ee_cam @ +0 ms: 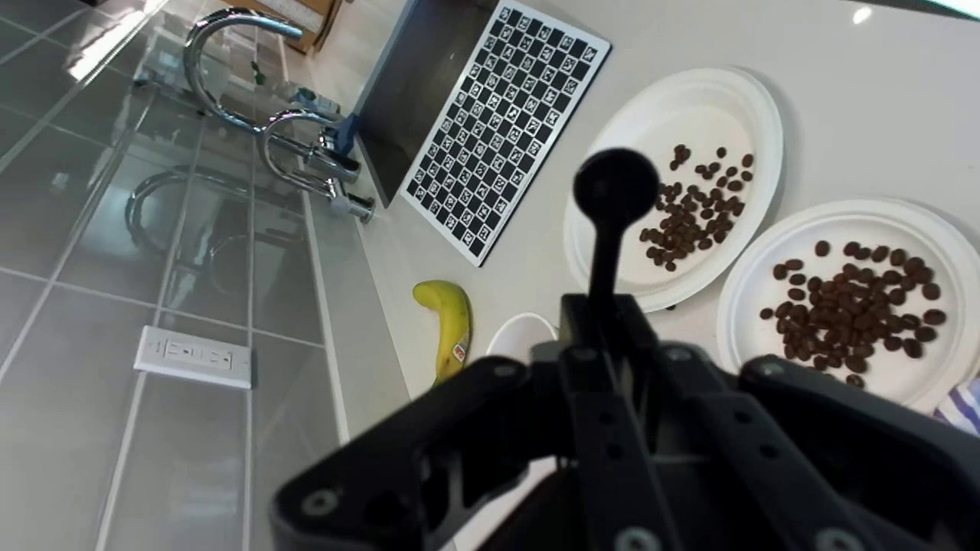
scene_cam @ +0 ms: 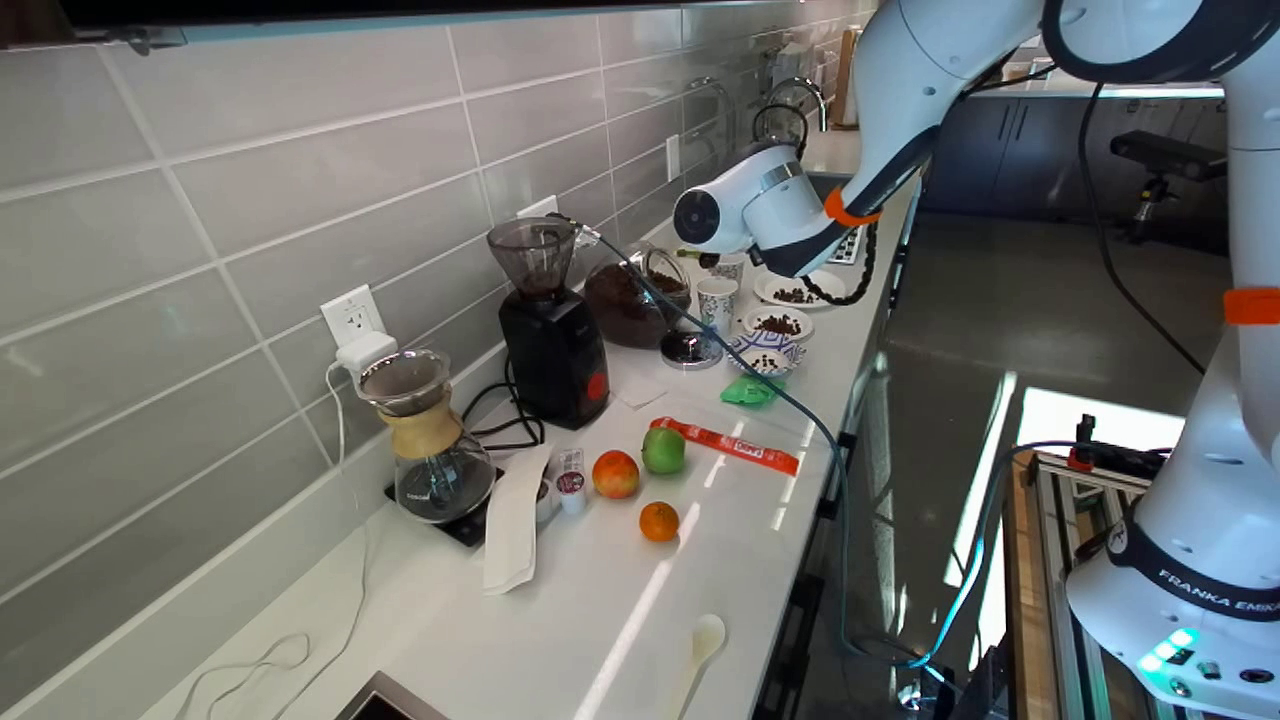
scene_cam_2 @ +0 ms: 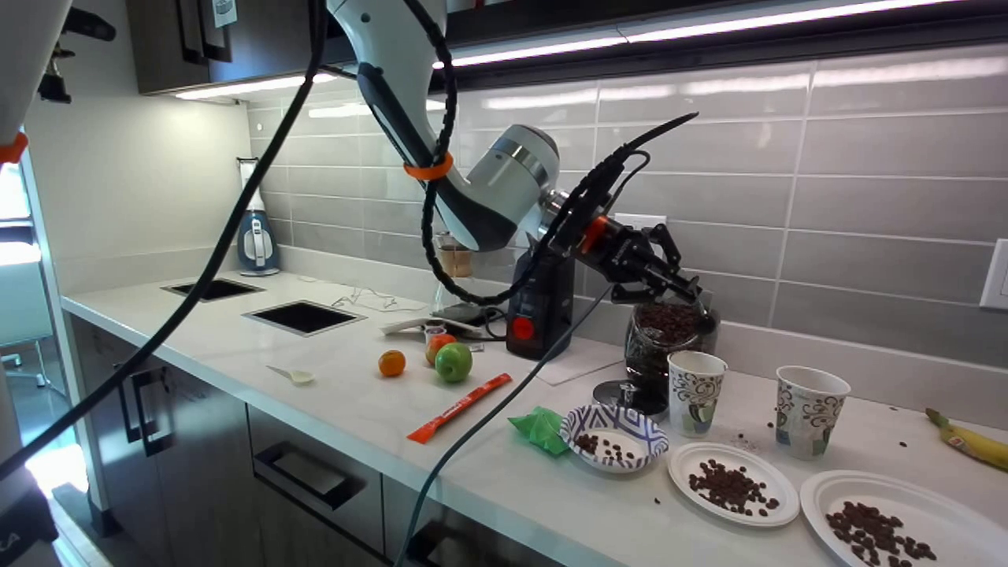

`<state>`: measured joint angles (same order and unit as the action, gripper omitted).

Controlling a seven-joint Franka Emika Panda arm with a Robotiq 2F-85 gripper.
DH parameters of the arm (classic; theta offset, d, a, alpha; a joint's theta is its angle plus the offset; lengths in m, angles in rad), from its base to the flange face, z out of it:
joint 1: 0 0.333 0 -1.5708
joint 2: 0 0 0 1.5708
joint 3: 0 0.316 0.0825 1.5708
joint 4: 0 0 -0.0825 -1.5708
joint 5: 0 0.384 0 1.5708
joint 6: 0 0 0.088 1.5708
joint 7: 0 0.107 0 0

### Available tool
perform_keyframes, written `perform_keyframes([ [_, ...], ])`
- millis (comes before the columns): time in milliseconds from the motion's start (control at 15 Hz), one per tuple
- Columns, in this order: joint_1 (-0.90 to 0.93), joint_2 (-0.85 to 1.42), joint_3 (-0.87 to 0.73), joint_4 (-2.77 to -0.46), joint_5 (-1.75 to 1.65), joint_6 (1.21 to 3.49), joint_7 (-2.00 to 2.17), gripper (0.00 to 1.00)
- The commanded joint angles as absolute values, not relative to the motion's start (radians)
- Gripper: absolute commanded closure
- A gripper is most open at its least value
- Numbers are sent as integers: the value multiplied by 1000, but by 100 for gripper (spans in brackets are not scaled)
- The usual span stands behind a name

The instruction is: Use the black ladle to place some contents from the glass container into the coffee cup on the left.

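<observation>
My gripper (scene_cam_2: 690, 290) is shut on the black ladle (ee_cam: 616, 187); it also shows in the wrist view (ee_cam: 609, 306). The ladle's handle runs out from between the fingertips to its round bowl. Whether the bowl holds anything cannot be seen. The glass container (scene_cam_2: 660, 339), tilted and holding dark coffee beans, stands by the wall, also in an exterior view (scene_cam: 625, 305). The fingertips appear over its mouth. Two patterned paper cups stand beside it: the left cup (scene_cam_2: 695, 398) and the right cup (scene_cam_2: 811, 413). A cup rim (ee_cam: 524, 337) shows in the wrist view, partly hidden by the gripper.
Bean plates (scene_cam_2: 732, 453) (scene_cam_2: 945, 492), a patterned bowl (scene_cam_2: 614, 417) and a banana (scene_cam_2: 976, 445) lie around the cups. A shiny lid (scene_cam: 690, 348) lies by the container. The black grinder (scene_cam: 553, 350) stands beside it. A blue cable (scene_cam: 790, 400) hangs across the counter.
</observation>
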<state>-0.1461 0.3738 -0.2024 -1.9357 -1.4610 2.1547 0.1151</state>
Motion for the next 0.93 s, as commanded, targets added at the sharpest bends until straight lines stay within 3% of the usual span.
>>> perform_keyframes([
  [0,-153,389,-189,-1932,-1549,2130,95,98],
  [867,-158,366,-183,-1995,-1695,2076,7,98],
])
